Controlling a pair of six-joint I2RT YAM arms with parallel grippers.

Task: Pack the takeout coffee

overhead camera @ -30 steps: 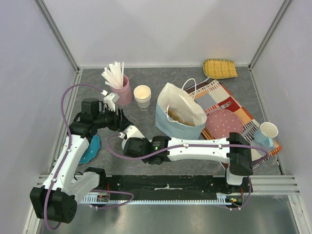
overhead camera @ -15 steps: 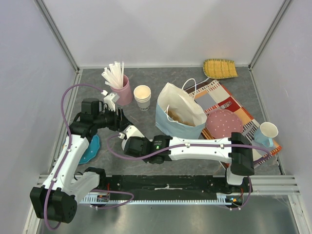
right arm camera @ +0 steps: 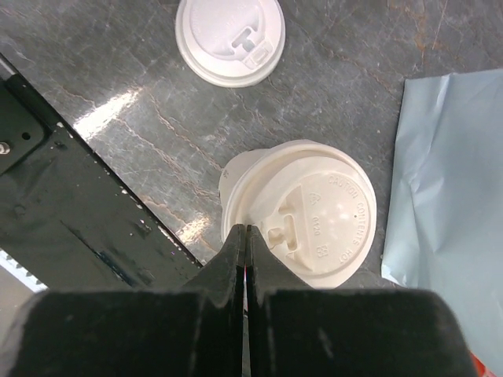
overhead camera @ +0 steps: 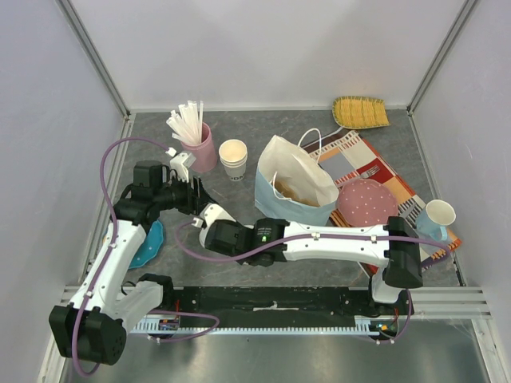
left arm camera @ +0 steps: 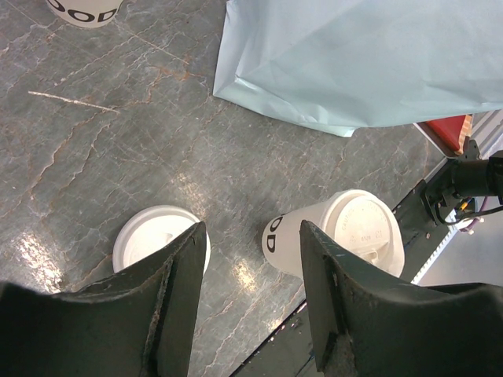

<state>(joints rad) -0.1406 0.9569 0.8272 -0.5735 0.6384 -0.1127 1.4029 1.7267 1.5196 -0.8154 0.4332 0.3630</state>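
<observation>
Tabletop (overhead camera: 287,132) of veined grey stone, pale walls (overhead camera: 263,48) around, bears takeout coffee (right arm camera: 314,196).

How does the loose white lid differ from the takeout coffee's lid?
The loose lid lies flat on the table with no cup under it; the lid of the takeout coffee caps a printed paper cup. The loose lid lies farther from the pale blue bag than the takeout coffee. Both lids are round and white.
</observation>
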